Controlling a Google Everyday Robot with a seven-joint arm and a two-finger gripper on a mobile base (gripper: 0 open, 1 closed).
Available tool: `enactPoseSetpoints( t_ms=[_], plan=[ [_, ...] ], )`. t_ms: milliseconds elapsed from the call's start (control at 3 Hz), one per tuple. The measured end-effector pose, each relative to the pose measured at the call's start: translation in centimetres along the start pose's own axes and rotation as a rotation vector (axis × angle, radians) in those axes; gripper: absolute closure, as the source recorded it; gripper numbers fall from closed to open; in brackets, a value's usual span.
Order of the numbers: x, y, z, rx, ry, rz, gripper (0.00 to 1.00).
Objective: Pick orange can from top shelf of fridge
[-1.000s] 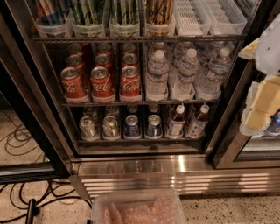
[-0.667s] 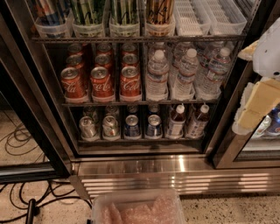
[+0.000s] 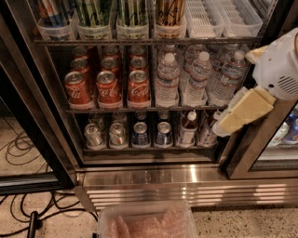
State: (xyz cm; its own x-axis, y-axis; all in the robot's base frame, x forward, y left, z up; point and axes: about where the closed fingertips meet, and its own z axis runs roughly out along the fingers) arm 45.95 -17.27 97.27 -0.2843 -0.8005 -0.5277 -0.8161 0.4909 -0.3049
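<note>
The orange can (image 3: 170, 11) stands in a translucent white bin on the top shelf (image 3: 149, 41) of the fridge (image 3: 139, 176), fourth bin from the left; only its lower body shows, the top is cut off by the frame edge. Green-striped tall cans (image 3: 132, 11) stand in the bins to its left. My gripper (image 3: 226, 124), cream-coloured under a white arm housing (image 3: 279, 65), hangs at the right in front of the fridge's right door frame. It is level with the water bottle shelf, below and to the right of the orange can, and holds nothing that I can see.
Red cola cans (image 3: 108, 86) and water bottles (image 3: 198, 76) fill the middle rack. Small cans (image 3: 116, 135) and bottles (image 3: 187, 128) stand on the bottom rack. Two empty white bins (image 3: 219, 16) sit at the top right. A translucent tub (image 3: 149, 223) and cables (image 3: 28, 218) lie on the floor.
My gripper has moved left, from the right frame edge toward the fridge opening. The cans and bottles have not moved.
</note>
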Motion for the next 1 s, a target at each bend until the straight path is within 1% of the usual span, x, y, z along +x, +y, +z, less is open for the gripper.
enactPoseSetpoints(
  t_ms=[333,667,1000],
  plan=[
    [-3.32,-1.25,0.18,0.035,-0.123,-0.029,0.00],
    [-3.60,-1.27,0.11,0.038,-0.132,-0.033,0.00],
    [-4.30,-1.04,0.27,0.065,-0.165,-0.037,0.00]
  ],
)
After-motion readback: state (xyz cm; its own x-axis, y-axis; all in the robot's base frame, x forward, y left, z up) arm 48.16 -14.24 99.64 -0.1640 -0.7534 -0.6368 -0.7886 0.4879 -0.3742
